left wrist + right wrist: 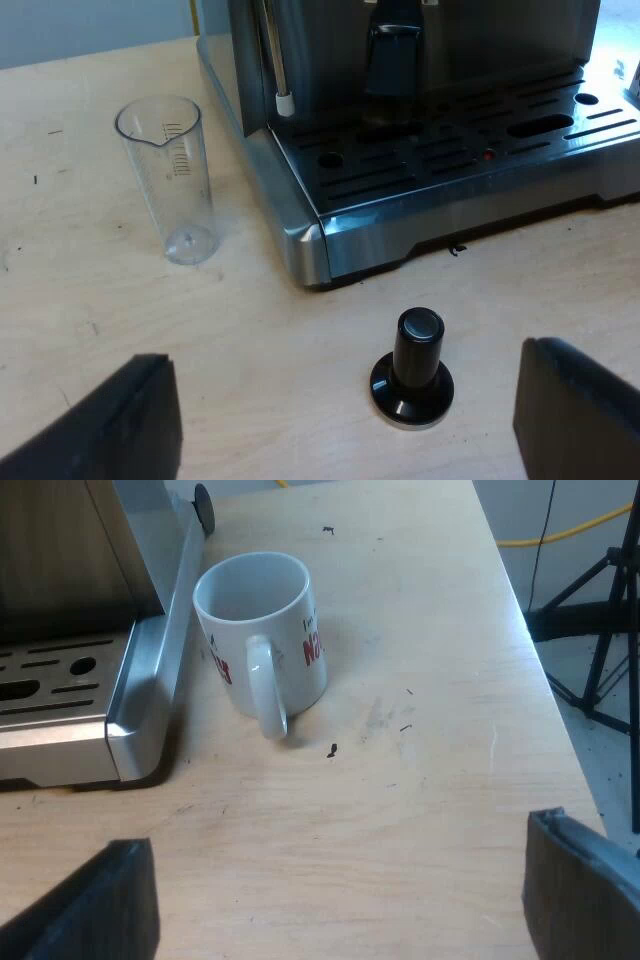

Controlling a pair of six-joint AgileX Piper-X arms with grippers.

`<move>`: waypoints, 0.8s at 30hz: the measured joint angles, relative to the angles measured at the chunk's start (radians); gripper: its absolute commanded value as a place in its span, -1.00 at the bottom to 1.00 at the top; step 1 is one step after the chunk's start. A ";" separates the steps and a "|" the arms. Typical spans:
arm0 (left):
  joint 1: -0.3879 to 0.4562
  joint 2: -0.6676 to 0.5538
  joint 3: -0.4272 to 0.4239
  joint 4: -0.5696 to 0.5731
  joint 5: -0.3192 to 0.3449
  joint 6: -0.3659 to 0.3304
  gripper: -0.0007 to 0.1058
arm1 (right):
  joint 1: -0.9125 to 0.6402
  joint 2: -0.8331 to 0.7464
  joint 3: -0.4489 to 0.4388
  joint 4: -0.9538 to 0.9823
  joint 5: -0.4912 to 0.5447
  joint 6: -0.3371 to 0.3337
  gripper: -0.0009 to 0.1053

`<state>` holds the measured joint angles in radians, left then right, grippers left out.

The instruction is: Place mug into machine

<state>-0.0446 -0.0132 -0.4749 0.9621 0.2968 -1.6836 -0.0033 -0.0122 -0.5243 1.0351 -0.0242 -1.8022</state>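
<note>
Setting: a lab or test bench, not a home kitchen. Indicated by a bare, scuffed wooden table [430, 820], on which an espresso machine [450, 190] is set, and by a black tripod [570, 625] and yellow cable [560, 533] seen beside it on the floor [585, 755].

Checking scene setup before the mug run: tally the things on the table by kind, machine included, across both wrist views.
Espresso machine: 1
Measuring glass: 1
Tamper, black knob: 1
Mug, white with red print: 1
Total: 4
</note>
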 measured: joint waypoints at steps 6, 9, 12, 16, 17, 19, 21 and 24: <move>0.000 0.000 0.000 0.000 0.000 0.000 0.32 | 0.000 0.000 0.000 0.000 0.000 0.000 0.81; 0.000 0.000 0.000 0.000 0.000 0.000 0.32 | 0.000 0.000 0.000 0.000 0.000 0.000 0.81; 0.000 0.000 0.000 0.000 0.000 0.000 0.32 | 0.000 0.000 0.000 0.000 0.000 0.000 0.81; 0.000 0.000 0.000 0.000 0.000 -0.009 0.32 | 0.000 0.000 0.000 0.000 -0.042 0.000 0.81; 0.000 0.000 -0.004 0.000 0.000 -0.009 0.32 | 0.000 0.000 -0.003 0.000 -0.059 0.000 0.81; 0.000 0.000 -0.015 0.009 0.008 -0.009 0.32 | 0.000 0.000 -0.014 0.000 -0.061 0.000 0.81; 0.000 0.000 -0.030 0.009 0.015 -0.009 0.32 | 0.000 0.000 -0.028 0.000 -0.061 0.000 0.81; 0.000 0.000 -0.061 0.011 0.015 -0.009 0.32 | 0.000 0.000 -0.053 0.000 -0.061 -0.012 0.81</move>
<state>-0.0446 -0.0132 -0.5363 0.9728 0.3116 -1.6923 -0.0033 -0.0122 -0.5774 1.0351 -0.0847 -1.8144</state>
